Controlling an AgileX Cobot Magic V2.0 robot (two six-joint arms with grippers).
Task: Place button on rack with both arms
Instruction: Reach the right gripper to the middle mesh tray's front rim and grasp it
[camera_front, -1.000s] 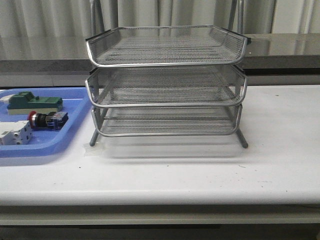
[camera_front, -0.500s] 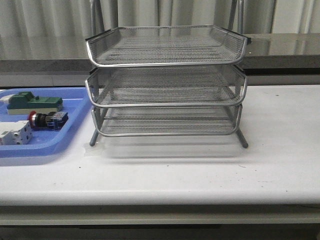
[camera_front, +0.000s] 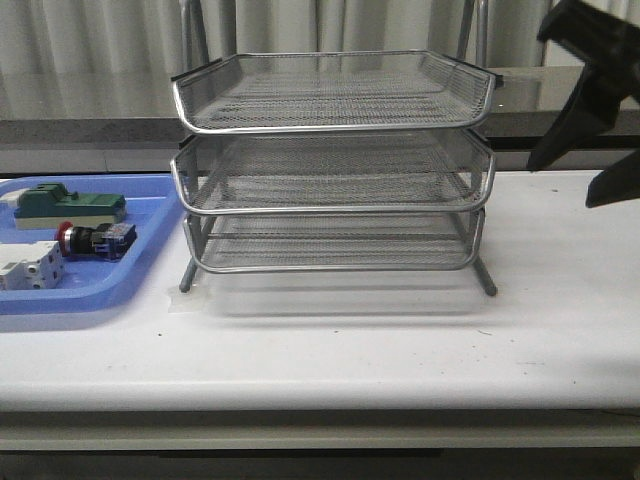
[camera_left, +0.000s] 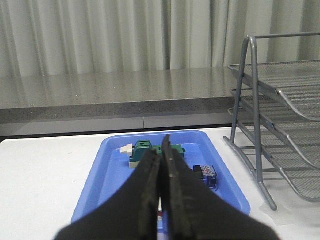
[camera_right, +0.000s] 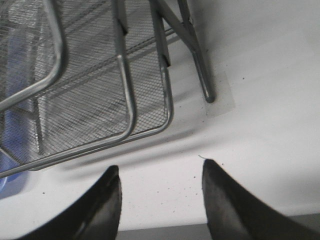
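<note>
The button (camera_front: 95, 239) lies on its side in the blue tray (camera_front: 150, 235), red cap to the left; in the left wrist view only its blue-black rear block (camera_left: 206, 175) shows beside the fingers. The silver three-tier wire rack (camera_front: 330, 165) stands mid-table with nothing on its tiers. My left gripper (camera_left: 160, 146) is shut and empty, hovering over the tray short of the button; it is outside the front view. High at the rack's right side, my right gripper (camera_front: 560, 187) hangs open and empty, looking down on the rack's corner (camera_right: 125, 100) and bare table between its fingertips (camera_right: 160, 167).
The blue tray also holds a green block (camera_front: 72, 205) and a white terminal block (camera_front: 30, 268). The rack's foot (camera_right: 207, 95) stands on a taped patch. A grey ledge (camera_front: 90, 130) and curtains run behind the white table (camera_front: 400, 340).
My right gripper has come into the front view at the upper right, where nothing showed before. The button, tray and rack have not moved.
</note>
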